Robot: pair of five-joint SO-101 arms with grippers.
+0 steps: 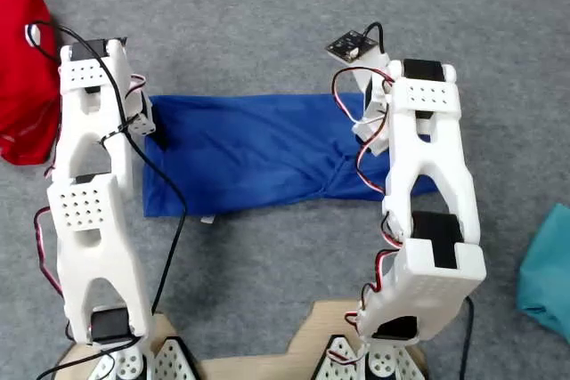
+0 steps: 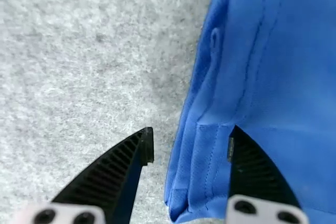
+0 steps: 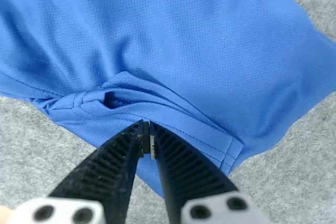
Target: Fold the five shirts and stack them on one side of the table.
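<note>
A blue shirt (image 1: 258,153) lies folded into a long strip across the middle of the grey table (image 1: 267,33). My left gripper (image 2: 190,142) is open at the strip's left end. One finger (image 2: 121,171) is over the bare table and the other finger (image 2: 252,171) is over the blue shirt (image 2: 273,66), so they straddle its hemmed edge. My right gripper (image 3: 147,142) is shut at the right part of the strip. Its tips are above a bunched fold at the hem of the blue shirt (image 3: 173,40), and creases run toward it.
A red shirt (image 1: 22,68) lies crumpled at the far left edge of the table. A teal shirt (image 1: 548,264) lies at the right edge. The arms' wooden base (image 1: 303,344) is at the near edge. Grey table stretches beyond the strip.
</note>
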